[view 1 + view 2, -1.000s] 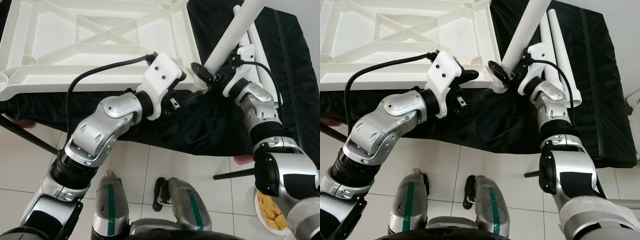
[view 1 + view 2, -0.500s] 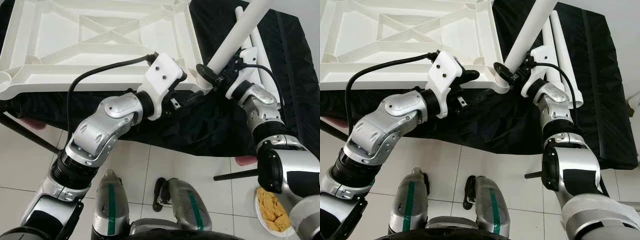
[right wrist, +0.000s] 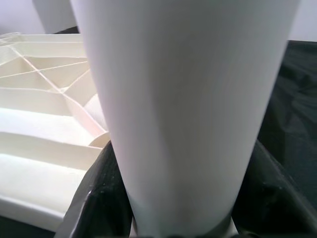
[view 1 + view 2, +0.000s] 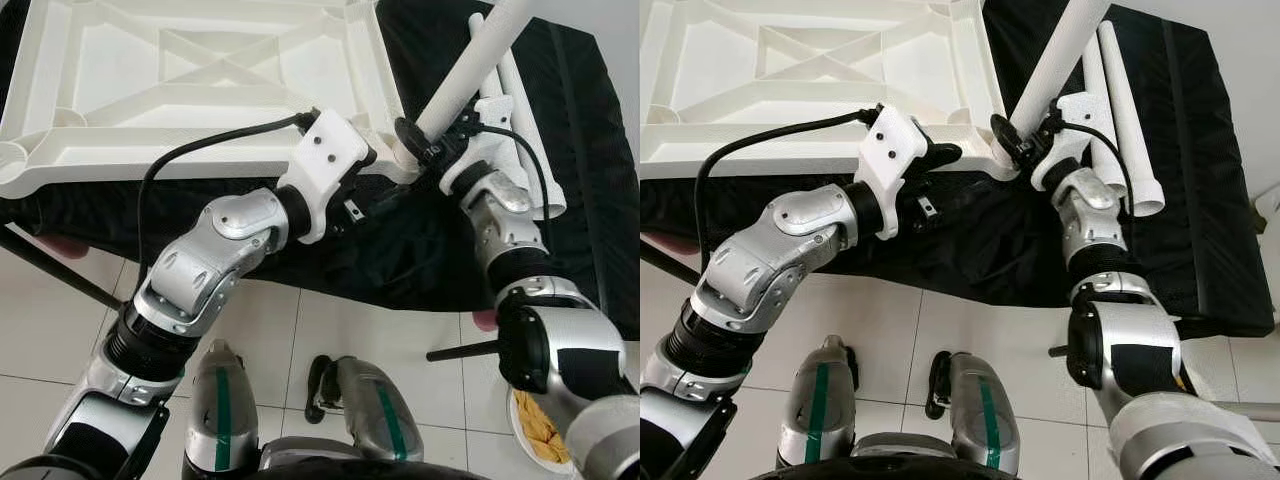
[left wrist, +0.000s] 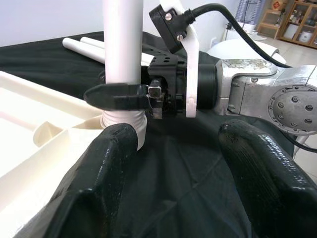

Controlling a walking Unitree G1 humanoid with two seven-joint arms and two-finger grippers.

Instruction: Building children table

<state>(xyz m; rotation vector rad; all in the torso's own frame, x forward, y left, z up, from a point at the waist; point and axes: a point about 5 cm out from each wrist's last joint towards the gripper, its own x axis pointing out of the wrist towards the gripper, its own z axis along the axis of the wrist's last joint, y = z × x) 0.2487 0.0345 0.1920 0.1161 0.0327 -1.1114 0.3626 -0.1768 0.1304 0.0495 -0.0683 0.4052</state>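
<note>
The tabletop (image 4: 200,80) lay upside down on a black cloth (image 4: 440,250), ribs facing up. I use it as my landmark.

My right tool (image 4: 424,146) was closed on a white leg (image 4: 462,82), gripping it low, just above the tabletop's near right corner. The leg's lower end sat at the corner socket (image 5: 121,121), and the leg leaned up and away from the tabletop to the right. In my right wrist view the leg (image 3: 183,109) ran up between the dark fingers (image 3: 96,198), with the tabletop's ribs beside it.

My left tool (image 5: 171,163) stood wide, holding nothing. It was at the tabletop's near edge, just left of that corner, pointing toward the leg. One of its fingers (image 5: 99,173) lay beside the socket; I could not tell whether it touched.

Two more legs (image 4: 1115,110) lay side by side on the cloth, to the right of the tabletop and beyond my right tool.

Below the tabletop's near edge, pale floor tiles (image 4: 300,330) showed.
</note>
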